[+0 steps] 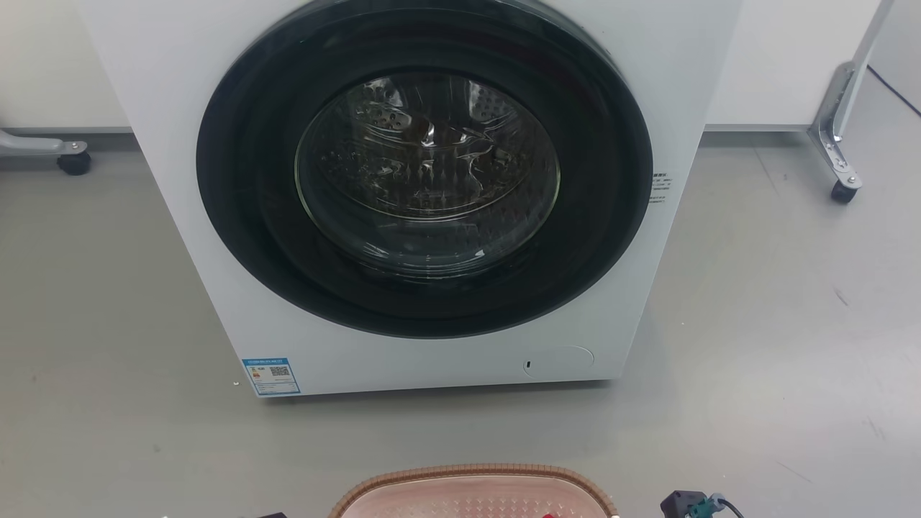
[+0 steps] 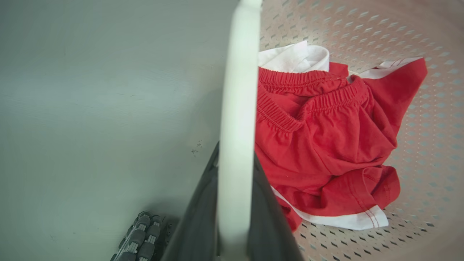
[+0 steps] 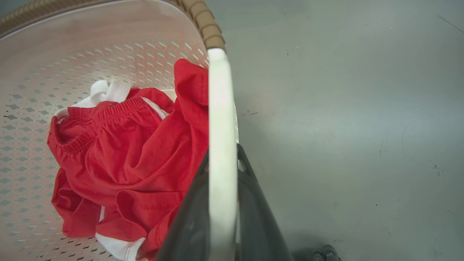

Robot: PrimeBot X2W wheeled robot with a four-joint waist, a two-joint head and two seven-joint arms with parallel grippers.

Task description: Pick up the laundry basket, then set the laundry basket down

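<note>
The laundry basket [image 1: 475,476] shows its brown woven-look rim at the bottom edge of the head view, on the grey floor side facing the washer. Its perforated pinkish wall [image 2: 398,29] holds red shorts [image 2: 326,137] with white trim. My left gripper [image 2: 235,161] is shut on one white side handle [image 2: 239,90], a dark finger on each side of it. My right gripper [image 3: 223,154] is shut the same way on the other white handle [image 3: 219,108], beside the basket wall [image 3: 72,54] and the shorts [image 3: 137,152]. Whether the basket touches the floor cannot be told.
A white front-loading washer [image 1: 165,72] with its round dark door [image 1: 424,180] shut stands just beyond the basket. Castor legs of metal frames stand at far left [image 1: 72,162] and far right [image 1: 842,188]. A grey ridged roller [image 2: 141,239] lies below the left gripper.
</note>
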